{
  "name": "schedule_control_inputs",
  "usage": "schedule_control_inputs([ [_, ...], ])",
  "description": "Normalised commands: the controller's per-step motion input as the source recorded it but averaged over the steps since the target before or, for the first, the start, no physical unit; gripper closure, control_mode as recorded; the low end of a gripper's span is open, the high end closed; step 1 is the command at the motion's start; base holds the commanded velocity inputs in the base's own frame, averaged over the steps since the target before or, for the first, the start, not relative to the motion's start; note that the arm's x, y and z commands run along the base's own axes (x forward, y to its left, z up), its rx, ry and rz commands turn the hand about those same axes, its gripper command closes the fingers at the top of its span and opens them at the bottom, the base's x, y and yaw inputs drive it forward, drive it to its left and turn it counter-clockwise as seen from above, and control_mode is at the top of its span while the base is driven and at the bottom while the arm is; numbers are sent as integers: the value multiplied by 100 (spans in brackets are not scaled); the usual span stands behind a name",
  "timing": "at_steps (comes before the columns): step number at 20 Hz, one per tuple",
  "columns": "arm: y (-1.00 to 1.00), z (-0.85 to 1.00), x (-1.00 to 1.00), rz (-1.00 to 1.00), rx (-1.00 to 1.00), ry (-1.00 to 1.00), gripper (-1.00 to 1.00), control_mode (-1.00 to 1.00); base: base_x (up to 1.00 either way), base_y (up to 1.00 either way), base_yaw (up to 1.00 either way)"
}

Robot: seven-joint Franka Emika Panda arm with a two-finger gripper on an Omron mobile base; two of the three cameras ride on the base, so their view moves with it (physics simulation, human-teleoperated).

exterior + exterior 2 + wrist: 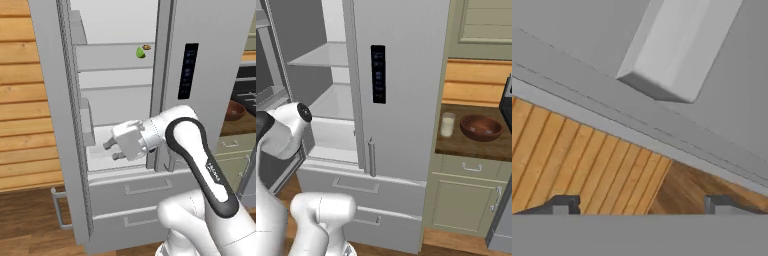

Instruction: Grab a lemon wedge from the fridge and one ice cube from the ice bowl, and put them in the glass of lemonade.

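The grey fridge (212,60) (406,75) stands with its left door (52,110) swung open. On an upper shelf inside lies the lime-green lemon wedge (140,52). My gripper (112,150) (642,207) hangs lower, in front of the bottom shelf, and points left at the inside of the open door. Its fingers are open with nothing between them. On the wooden counter right of the fridge the glass of lemonade (447,124) stands beside the brown ice bowl (481,127) (235,110).
A door bin (672,50) juts from the inside of the open door just ahead of the hand. Two drawers (145,187) sit under the fridge compartment. A wooden wall (22,100) is behind the door. A small brownish item (147,47) lies beside the wedge.
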Motion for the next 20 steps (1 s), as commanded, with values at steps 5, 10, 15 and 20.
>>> schedule_control_inputs([
  [5, -100, 5, -47, -17, -10, -13, -100, -100, 0, 0, 0],
  [10, -100, -2, -38, -20, -31, -17, -100, -100, 0, 0, 0],
  [15, -100, -20, -23, -23, -45, -15, -100, -100, 0, 0, 0],
  [20, -100, -72, -5, -30, -46, -9, -100, -100, 0, 0, 0],
])
